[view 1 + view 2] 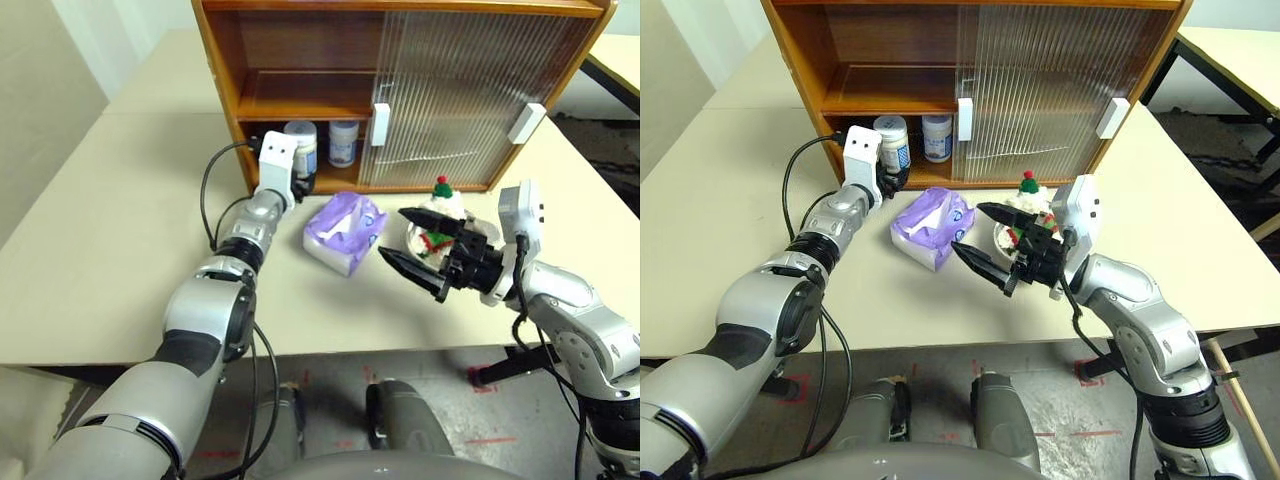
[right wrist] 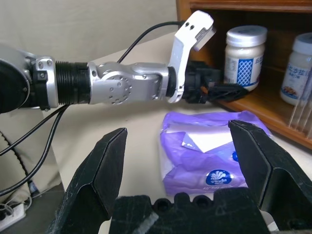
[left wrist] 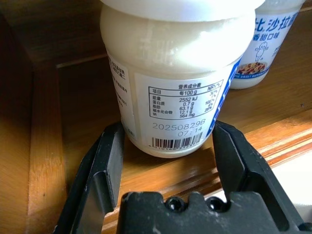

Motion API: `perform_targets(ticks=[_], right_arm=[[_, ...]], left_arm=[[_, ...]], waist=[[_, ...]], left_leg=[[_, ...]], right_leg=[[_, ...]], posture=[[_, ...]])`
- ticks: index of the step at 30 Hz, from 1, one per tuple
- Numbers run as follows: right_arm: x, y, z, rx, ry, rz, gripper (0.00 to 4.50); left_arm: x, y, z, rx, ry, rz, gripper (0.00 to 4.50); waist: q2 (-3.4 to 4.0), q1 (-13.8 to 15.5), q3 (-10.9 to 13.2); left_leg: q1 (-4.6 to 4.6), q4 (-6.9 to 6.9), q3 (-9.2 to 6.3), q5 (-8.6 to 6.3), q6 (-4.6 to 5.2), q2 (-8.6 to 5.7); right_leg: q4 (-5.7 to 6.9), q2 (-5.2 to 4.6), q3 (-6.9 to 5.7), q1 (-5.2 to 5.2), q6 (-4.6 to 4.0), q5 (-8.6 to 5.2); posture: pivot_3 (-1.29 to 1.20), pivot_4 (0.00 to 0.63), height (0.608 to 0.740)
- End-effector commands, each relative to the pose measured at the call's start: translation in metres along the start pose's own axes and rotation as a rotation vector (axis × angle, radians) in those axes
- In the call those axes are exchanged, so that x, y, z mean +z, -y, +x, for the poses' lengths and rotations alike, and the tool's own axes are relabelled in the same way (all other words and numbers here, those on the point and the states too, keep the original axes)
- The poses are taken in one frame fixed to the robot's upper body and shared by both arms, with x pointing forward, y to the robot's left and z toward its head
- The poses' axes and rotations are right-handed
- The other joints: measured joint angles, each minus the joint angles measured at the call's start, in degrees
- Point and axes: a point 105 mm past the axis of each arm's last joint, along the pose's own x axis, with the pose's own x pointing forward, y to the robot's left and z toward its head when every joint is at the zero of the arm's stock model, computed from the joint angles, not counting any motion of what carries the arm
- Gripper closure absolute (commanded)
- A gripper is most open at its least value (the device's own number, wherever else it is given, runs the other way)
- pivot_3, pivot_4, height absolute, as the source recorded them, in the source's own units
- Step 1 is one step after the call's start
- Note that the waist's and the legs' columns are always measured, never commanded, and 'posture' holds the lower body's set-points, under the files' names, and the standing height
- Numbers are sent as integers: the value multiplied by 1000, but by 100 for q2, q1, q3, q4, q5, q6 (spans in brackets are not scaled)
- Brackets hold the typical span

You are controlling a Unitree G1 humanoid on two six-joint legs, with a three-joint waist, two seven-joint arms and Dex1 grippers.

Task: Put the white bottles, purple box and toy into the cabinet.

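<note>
My view: cream table (image 1: 120, 250); second table (image 1: 625, 55), black-framed, at right; grey floor (image 1: 1080, 420) with red marks.

toy (image 1: 440, 215) half hidden behind right gripper (image 1: 405, 240), cabinet (image 1: 300, 95) top cut off by frame edge

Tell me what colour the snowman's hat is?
Green with a red top; the snowman shows best in the left eye view.

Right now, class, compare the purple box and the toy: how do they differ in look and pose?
The purple box is a soft lilac wrapped pack lying flat on the table; the toy is a fluffy white snowman standing upright with a red-green hat. The purple box lies in front of the cabinet's open side, the toy in front of its closed door. Both are outside the cabinet.
</note>
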Motion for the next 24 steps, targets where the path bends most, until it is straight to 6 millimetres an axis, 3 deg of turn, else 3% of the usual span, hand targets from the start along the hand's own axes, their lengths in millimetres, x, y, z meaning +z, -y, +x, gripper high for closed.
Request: perform_targets(ticks=[1,16,20,24], right_arm=[[7,3,-2,-38,20,1,0],[11,-2,0,-46,40,36,0],[10,-3,0,-42,38,39,0],[10,-3,1,-38,38,42,0]], left_arm=[[8,-1,2,7,11,0,1463],[15,-1,4,27,10,-2,1463],[15,-1,4,29,8,-5,75],[17,-1,4,30,13,-9,29]], waist=[[-3,-1,7],[1,-10,74],[1,-9,78],[1,-11,79]], left_leg=[[0,0,0,0,0,0],[-6,0,0,0,0,0],[-7,0,0,0,0,0],[-7,1,0,0,0,0]], right_leg=[[0,0,0,0,0,0],[-1,0,0,-4,2,1],[-2,-1,-1,-4,3,0],[-2,-1,-1,-4,4,1]], posture=[[-149,94,740],[-167,100,740],[-165,99,740],[-157,96,740]])
